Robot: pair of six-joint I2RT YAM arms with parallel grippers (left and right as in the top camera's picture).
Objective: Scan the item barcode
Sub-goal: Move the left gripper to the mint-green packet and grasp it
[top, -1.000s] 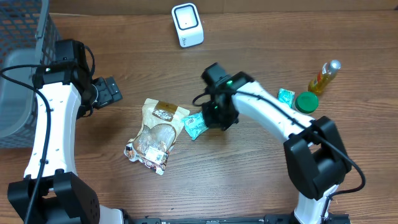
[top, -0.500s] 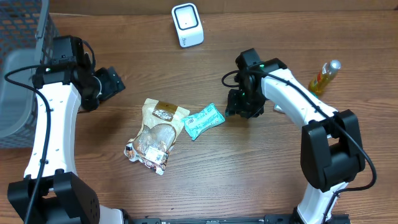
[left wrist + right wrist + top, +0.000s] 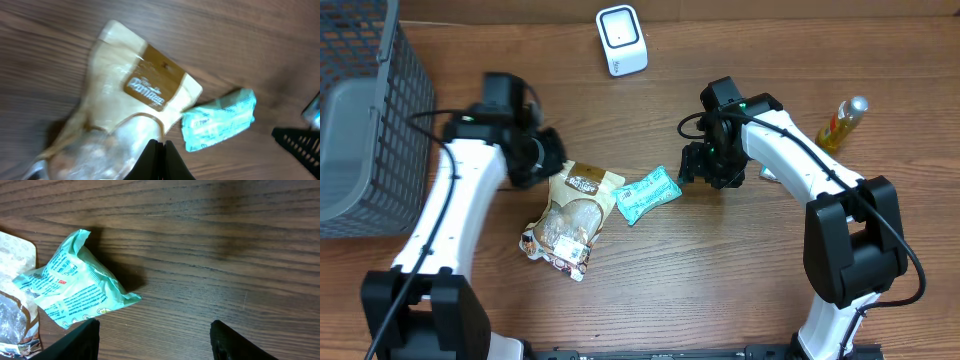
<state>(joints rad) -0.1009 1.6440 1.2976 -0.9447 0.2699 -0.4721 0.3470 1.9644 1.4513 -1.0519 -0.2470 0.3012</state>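
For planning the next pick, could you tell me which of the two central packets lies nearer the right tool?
The small teal packet, just beside the right tool; the larger beige pouch lies beyond it, farther off.

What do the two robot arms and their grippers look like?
The left arm and right arm have white links with black joint housings. Thin black cables run along them. A small green light glows on the right arm. The left gripper and right gripper have black fingers.

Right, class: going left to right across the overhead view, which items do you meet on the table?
Grey wire basket → tan snack pouch with brown label → mint-green packet → yellow bottle with silver cap.
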